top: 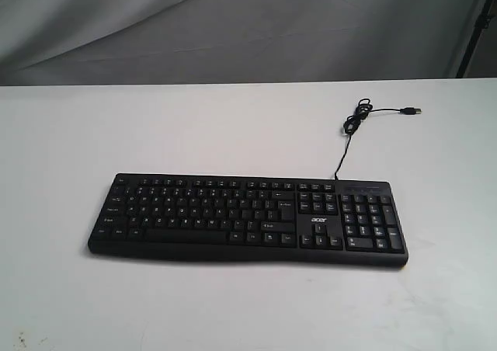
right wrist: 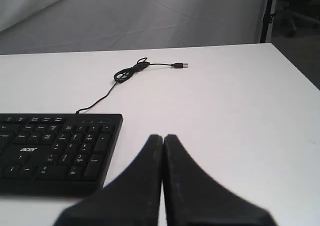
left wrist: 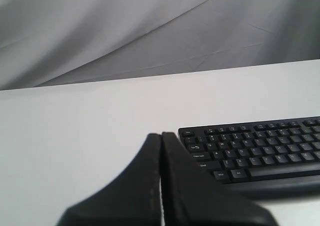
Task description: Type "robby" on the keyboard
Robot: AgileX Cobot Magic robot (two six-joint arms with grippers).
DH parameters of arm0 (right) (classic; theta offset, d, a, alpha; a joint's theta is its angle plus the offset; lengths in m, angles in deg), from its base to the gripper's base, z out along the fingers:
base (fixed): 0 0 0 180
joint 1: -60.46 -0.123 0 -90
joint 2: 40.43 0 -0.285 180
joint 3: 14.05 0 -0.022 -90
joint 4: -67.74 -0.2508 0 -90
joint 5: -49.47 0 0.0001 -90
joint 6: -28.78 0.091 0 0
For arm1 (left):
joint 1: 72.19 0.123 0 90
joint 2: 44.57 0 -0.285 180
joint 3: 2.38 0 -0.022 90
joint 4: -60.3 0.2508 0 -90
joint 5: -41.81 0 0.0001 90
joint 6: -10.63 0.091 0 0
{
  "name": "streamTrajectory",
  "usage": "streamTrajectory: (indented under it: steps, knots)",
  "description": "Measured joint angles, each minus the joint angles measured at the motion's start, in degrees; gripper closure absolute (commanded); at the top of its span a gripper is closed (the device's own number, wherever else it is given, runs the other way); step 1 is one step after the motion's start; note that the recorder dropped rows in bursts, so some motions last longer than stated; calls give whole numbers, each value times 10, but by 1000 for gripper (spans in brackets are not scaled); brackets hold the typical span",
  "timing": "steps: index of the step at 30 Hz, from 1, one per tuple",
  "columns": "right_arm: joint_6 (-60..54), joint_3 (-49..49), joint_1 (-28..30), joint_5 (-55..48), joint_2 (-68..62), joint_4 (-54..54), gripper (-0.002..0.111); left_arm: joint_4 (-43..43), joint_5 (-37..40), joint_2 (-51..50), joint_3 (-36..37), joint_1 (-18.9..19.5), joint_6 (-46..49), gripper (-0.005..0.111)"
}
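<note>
The black keyboard (top: pixel 248 219) with white legends and an "acer" logo lies across the middle of the white table (top: pixel 116 126). Its thin cable (top: pixel 351 126) runs from the back edge to a loose USB plug (top: pixel 411 111). Neither gripper shows in the exterior view. In the left wrist view my left gripper (left wrist: pixel 160 135) is shut, empty, off the keyboard's (left wrist: pixel 255 146) Esc end above bare table. In the right wrist view my right gripper (right wrist: pixel 162 137) is shut, empty, just past the number-pad end of the keyboard (right wrist: pixel 55 148).
A grey cloth backdrop (top: pixel 233 25) hangs behind the table. A dark stand post (top: pixel 474 25) rises at the back right. The table's right edge (right wrist: pixel 295 68) shows in the right wrist view, with the coiled cable (right wrist: pixel 127 73) lying behind the keyboard.
</note>
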Motion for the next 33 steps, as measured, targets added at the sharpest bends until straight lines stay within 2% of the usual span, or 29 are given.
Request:
streamTrajectory:
  steps: [24,27,33]
  knots:
    - [0,0,0,1,0,6,108,0,0,0,0,0,0,107]
    - [0,0,0,40,0,6,108,0,0,0,0,0,0,107]
    - [0,0,0,196,0,6,108,0,0,0,0,0,0,107]
